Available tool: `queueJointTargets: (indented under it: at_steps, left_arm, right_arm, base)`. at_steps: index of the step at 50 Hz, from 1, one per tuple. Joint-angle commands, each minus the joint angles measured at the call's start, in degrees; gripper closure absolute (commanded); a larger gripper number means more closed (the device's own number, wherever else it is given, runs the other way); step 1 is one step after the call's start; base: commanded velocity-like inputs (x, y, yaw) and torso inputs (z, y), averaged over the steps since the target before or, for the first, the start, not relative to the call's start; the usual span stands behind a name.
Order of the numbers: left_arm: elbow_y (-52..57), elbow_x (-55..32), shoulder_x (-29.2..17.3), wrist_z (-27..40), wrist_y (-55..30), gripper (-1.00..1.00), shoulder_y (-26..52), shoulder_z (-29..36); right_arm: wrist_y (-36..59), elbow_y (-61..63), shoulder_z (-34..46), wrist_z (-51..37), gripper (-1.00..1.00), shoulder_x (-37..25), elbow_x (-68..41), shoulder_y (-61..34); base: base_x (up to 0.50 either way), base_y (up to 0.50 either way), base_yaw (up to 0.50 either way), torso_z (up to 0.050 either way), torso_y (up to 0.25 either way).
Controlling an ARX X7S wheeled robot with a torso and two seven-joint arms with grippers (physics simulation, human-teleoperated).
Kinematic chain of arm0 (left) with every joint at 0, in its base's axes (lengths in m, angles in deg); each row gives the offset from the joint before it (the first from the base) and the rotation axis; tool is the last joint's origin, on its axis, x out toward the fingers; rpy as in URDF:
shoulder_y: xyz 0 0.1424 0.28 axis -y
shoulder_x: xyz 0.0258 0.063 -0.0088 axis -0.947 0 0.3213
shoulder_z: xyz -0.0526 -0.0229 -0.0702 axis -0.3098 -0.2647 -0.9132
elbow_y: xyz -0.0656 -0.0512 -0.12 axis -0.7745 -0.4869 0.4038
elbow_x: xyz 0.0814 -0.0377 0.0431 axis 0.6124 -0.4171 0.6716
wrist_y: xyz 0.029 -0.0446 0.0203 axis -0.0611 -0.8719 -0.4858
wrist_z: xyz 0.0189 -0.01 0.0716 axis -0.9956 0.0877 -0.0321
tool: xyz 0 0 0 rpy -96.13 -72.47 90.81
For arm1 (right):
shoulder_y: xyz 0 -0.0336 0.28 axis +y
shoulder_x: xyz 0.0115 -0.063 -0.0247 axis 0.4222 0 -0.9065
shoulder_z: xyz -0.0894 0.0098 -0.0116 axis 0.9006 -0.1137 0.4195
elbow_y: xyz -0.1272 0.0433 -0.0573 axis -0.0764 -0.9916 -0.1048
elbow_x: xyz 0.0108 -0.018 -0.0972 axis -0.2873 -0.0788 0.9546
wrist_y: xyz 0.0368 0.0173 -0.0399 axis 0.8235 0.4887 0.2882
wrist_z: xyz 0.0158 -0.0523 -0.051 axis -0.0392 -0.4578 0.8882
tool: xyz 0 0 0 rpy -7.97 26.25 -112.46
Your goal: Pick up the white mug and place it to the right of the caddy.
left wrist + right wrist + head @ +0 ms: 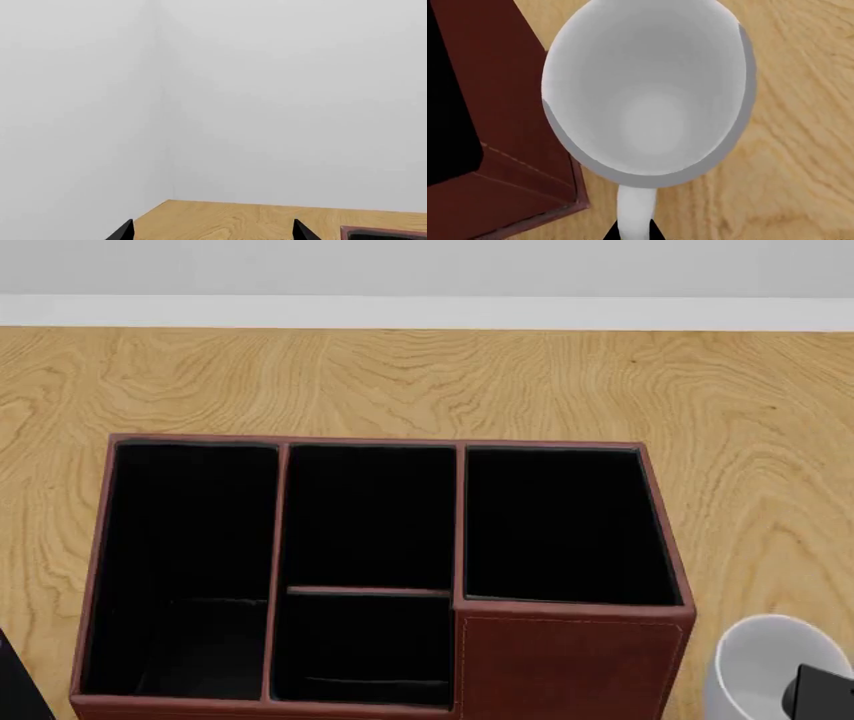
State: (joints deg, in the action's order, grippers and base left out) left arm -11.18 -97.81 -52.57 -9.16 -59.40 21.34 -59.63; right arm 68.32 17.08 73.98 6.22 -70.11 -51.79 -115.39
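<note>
The white mug point(763, 665) stands at the head view's bottom right, just right of the caddy point(561, 660), a reddish-brown box with black compartments. In the right wrist view the white mug point(647, 95) fills the frame, open side up, beside the caddy's point(500, 90) corner. My right gripper point(634, 232) is shut on the mug's handle point(635, 210), a black fingertip on each side of it; a black bit of that gripper point(821, 695) shows in front of the mug. My left gripper point(212, 232) is open over bare wood, far from the mug, with a sliver of the caddy point(383, 233) beside it.
The wooden table point(400, 380) runs back to a pale wall. Its far corner and edge point(170, 202) show in the left wrist view. A black object point(16, 685) sits at the bottom left corner of the head view.
</note>
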Motion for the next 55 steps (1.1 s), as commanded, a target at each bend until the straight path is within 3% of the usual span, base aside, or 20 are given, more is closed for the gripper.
queueJointTargets:
  at_steps: [1,55]
  left_arm:
    - [0.32,0.14,-0.03,0.23,-0.41,-1.0,0.1,0.24]
    - [-0.53,0.47,0.14,0.14,-0.2,-1.0,0.11,0.65]
  right_arm:
    - [0.03,-1.18,-0.58,1.19,1.0,0.51,1.59,0.18]
    - [0.4,-8.14,0.45,4.85,1.0,5.53,1.59,2.63]
  base:
    - [0.0,0.0,0.0,0.0,0.0]
    - [0.0,0.0,0.0,0.0,0.001]
